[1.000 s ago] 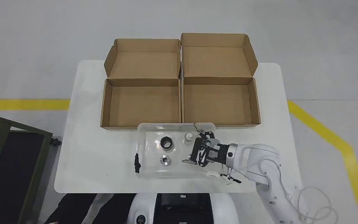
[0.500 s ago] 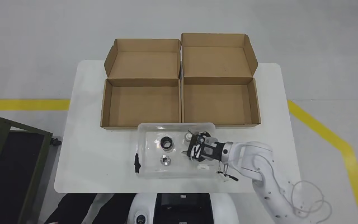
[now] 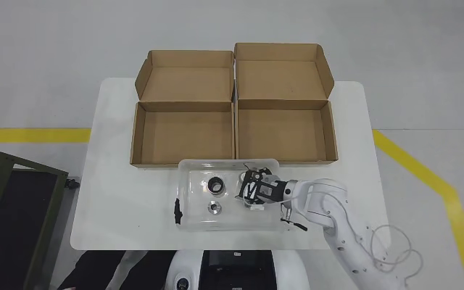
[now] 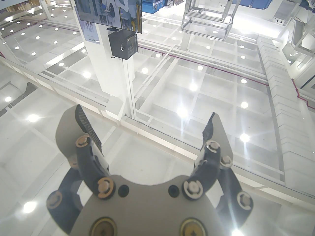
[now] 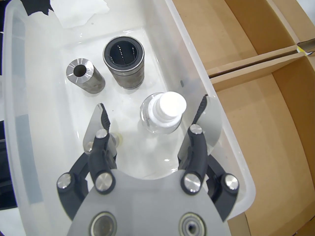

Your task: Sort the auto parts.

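Observation:
A clear plastic bin (image 3: 194, 197) at the table's front holds a black-ringed bearing (image 5: 124, 61), a steel sleeve (image 5: 85, 76) and a small clear bottle with a white cap (image 5: 169, 109), all upright. The bearing (image 3: 216, 187) and the sleeve (image 3: 214, 209) stand in the bin's left half. My right gripper (image 5: 153, 106) is open inside the bin, and its fingers flank the bottle without touching it. From above, the right gripper (image 3: 247, 190) sits over the bin's right part. My left gripper (image 4: 145, 114) points up at the ceiling, open and holding nothing.
Two open cardboard boxes (image 3: 185, 138) (image 3: 283, 136) lie side by side just behind the bin, their lids folded back. Black tape (image 3: 176, 212) and a white paper scrap (image 5: 78, 6) sit at the bin's left end. White table surface lies bare to the left.
My right gripper has moved leftward along the bin to beside the bottle. The parts have not moved.

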Tool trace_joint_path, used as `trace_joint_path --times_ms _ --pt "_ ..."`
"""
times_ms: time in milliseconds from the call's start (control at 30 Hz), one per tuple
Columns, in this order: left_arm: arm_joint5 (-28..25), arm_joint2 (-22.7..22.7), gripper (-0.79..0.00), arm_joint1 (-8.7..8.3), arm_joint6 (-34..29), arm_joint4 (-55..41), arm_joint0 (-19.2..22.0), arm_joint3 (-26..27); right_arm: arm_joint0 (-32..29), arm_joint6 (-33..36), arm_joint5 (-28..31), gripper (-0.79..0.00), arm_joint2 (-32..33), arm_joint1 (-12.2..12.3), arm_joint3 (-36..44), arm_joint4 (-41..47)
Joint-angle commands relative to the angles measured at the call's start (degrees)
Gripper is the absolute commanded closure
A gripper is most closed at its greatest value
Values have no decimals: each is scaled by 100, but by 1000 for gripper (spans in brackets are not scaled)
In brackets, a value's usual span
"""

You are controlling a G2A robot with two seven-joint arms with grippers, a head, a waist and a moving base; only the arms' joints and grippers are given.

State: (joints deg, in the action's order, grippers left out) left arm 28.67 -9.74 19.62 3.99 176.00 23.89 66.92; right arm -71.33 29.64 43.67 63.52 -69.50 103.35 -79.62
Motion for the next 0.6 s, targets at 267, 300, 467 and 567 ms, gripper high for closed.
trace_joint_path --times_ms 267,300,467,567 --pt "0 0 -785 0 0 0 0 0 103 -12 -11 -40 -98 21 -98 50" --pt "0 0 -785 0 0 0 0 0 100 -34 40 0 -92 27 -97 107" --pt "0 0 -785 0 0 0 0 0 -18 -28 159 0 29 80 255 209" --pt "0 0 -785 0 0 0 0 0 -134 -90 266 0 146 119 527 357"
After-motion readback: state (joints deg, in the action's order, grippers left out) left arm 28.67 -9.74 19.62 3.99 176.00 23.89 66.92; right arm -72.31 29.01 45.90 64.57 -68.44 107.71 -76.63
